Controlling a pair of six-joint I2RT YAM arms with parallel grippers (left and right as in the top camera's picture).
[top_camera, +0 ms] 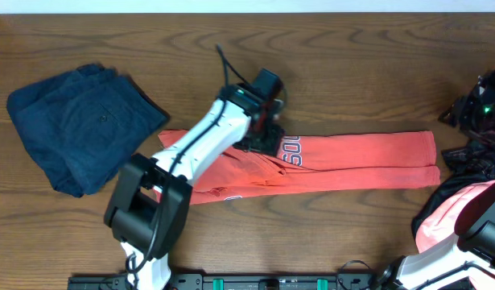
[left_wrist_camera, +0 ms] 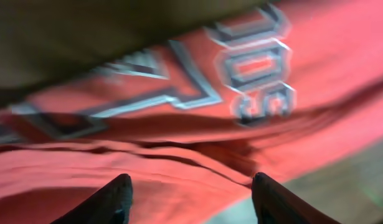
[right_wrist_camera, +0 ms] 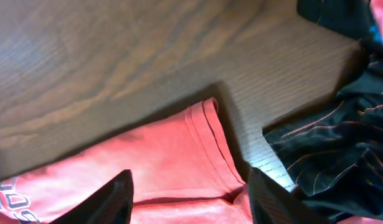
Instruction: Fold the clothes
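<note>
A long red garment (top_camera: 352,159) with grey lettering lies folded lengthways across the middle of the table. My left gripper (top_camera: 261,135) hovers over its lettered part, near the middle. In the left wrist view the fingers (left_wrist_camera: 190,196) are open and empty just above the red cloth (left_wrist_camera: 179,134). My right gripper (top_camera: 466,151) is at the garment's right end. In the right wrist view its fingers (right_wrist_camera: 190,199) are open over the red hem (right_wrist_camera: 207,140) and hold nothing.
A folded navy garment (top_camera: 78,125) lies at the far left. A dark striped garment (right_wrist_camera: 331,152) and a pink one (top_camera: 444,217) are piled at the right edge, beside the right arm. Bare wood (top_camera: 352,72) lies behind the red garment.
</note>
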